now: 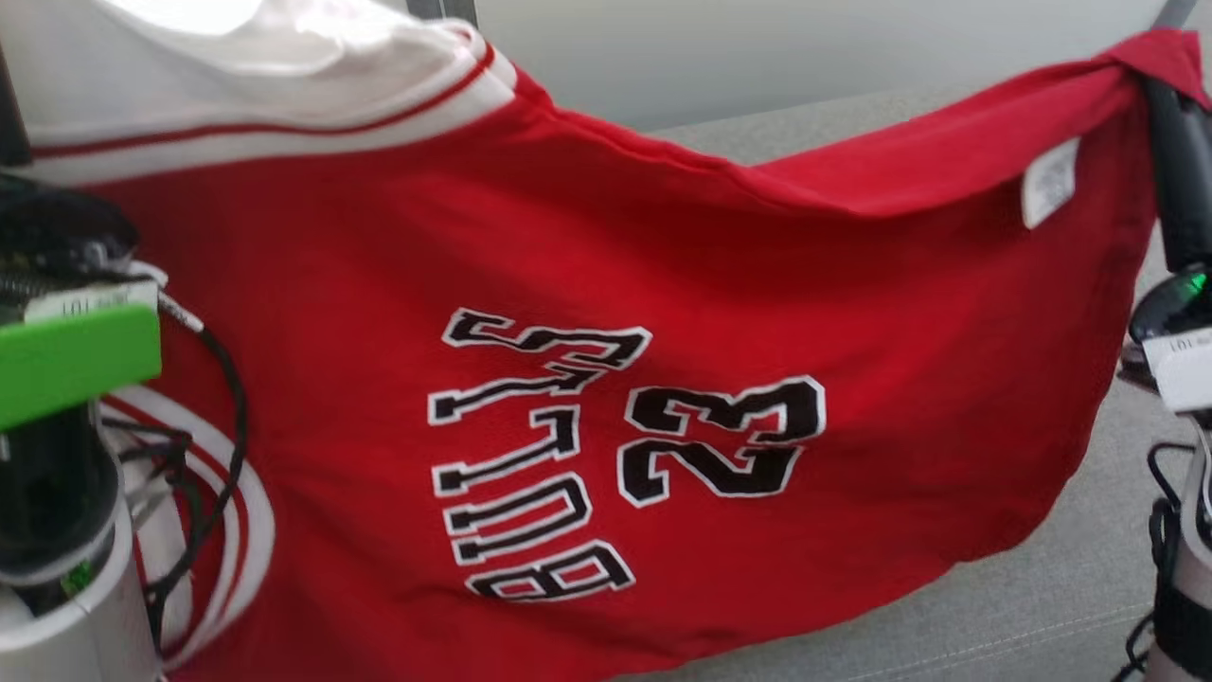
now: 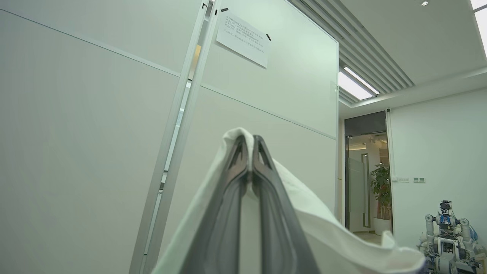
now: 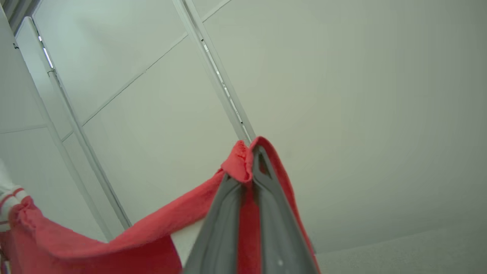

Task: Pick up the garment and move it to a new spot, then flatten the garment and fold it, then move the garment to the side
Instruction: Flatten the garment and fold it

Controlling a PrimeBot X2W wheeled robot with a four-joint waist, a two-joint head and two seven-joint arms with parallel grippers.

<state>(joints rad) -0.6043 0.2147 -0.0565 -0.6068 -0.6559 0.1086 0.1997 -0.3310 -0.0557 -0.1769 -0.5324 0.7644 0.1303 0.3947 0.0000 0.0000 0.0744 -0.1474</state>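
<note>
Garment (image 1: 606, 284): a red knit jersey with white, red-striped trim, held up by two corners and hanging as a broad, sagging sheet in front of the robot and above the grey surface (image 1: 1042, 587). Its black, white-outlined lettering (image 1: 540, 455) and the number 23 appear sideways in the head view. The lower left part is cut off by the frame edge and partly covered by the left arm's cables and green block (image 1: 76, 360). Whether the bottom hem touches the surface cannot be told. Wall panels (image 2: 76, 133): smooth, pale and matte, joined by thin metal strips. The grey surface is a finely woven fabric with a stitched seam. Left gripper (image 2: 249, 142): long dark fingers pressed together on a fold of the white trim, which drapes over both of them. Right gripper (image 3: 252, 160): clamped likewise on a bunched red corner – one fingertip is wrapped in cloth and hidden. Care label (image 1: 1049, 183): a small white rectangle sewn near the right corner, its print too small to read. Paper notice (image 2: 243, 38): taped to a panel, its text illegible.
</note>
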